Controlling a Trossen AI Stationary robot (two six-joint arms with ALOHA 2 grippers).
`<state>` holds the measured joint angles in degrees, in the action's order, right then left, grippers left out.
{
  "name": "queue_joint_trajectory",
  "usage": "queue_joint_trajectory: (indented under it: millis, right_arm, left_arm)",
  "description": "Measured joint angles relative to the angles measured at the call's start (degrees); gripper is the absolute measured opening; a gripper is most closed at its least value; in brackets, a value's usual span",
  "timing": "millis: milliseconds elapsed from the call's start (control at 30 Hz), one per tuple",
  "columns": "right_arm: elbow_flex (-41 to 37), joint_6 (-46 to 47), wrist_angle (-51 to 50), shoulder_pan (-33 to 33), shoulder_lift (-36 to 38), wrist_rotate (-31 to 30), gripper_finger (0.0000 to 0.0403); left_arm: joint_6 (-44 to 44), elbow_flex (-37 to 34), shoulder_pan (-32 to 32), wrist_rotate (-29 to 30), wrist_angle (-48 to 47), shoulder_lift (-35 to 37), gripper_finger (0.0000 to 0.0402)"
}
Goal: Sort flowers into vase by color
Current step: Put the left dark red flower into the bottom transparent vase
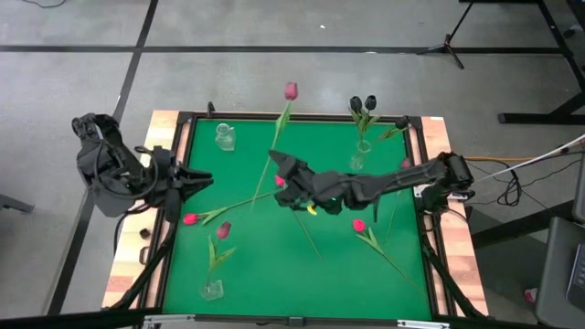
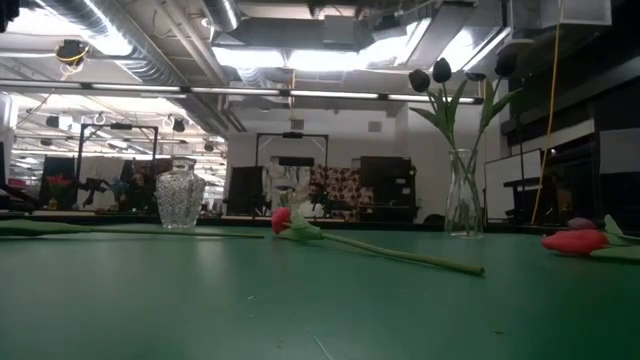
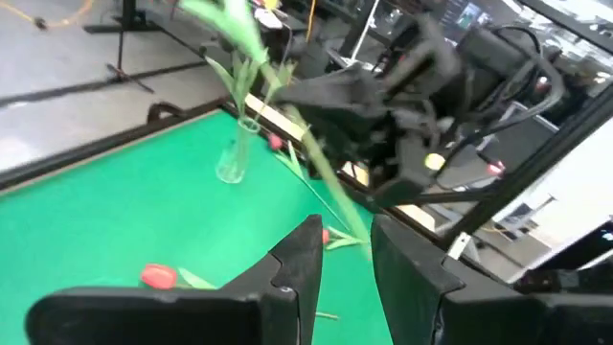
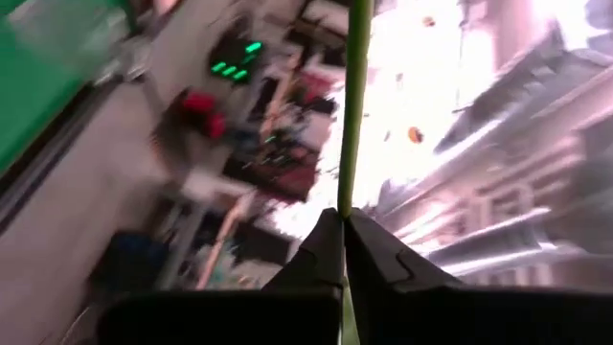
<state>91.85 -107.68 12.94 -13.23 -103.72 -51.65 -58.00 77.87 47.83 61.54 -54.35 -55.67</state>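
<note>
Left end effector [image 1: 203,178] moving, raised over tabletop [image 1: 256,265] left edge, fingers slightly apart, nothing between them. Right end effector [image 1: 277,161] was mid-tabletop, raised, fingers clamped on stem of pink tulip [image 1: 291,90]; stem ran up from fingers, head out past far edge. Step: carrying the picked flower to a vase. Next move needs both end effectors brought together at the stem, for the left one to take it; dark tulips [image 1: 363,104] already stood in far-right vase [image 1: 358,157]. Other tulips lay loose on tabletop.

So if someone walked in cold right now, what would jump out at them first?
Probably the right end effector over the middle of the green table, shut on the stem of a pink-red tulip whose head reaches past the far edge. Next, the near-black tulips standing in the glass vase at far right.
</note>
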Motion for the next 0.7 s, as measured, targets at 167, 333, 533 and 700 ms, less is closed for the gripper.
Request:
queue_joint_trajectory:
  millis: [167, 333, 533, 700]
  right_arm:
    - [0.0, -5.1, 7.1, -2.0, 0.0, 4.9, 0.0001]
    - [0.0, -6.9, 8.6, -2.6, -0.2, 8.4, 0.0]
    - [0.0, -14.9, 9.7, -4.6, -1.2, 10.0, 0.0]
    - [0.0, -21.8, 11.5, -6.6, -1.6, 12.6, 0.0]
  left_arm:
    - [2.8, 0.0, -2.0, -5.7, 5.4, -0.7, 0.0089]
    - [10.7, 0.0, -5.2, -13.2, 16.1, -2.5, 0.0089]
    - [14.7, 0.0, -11.1, -22.1, 21.5, -3.2, 0.0089]
    - [14.7, 0.0, -16.1, -28.1, 21.6, -3.2, 0.0089]
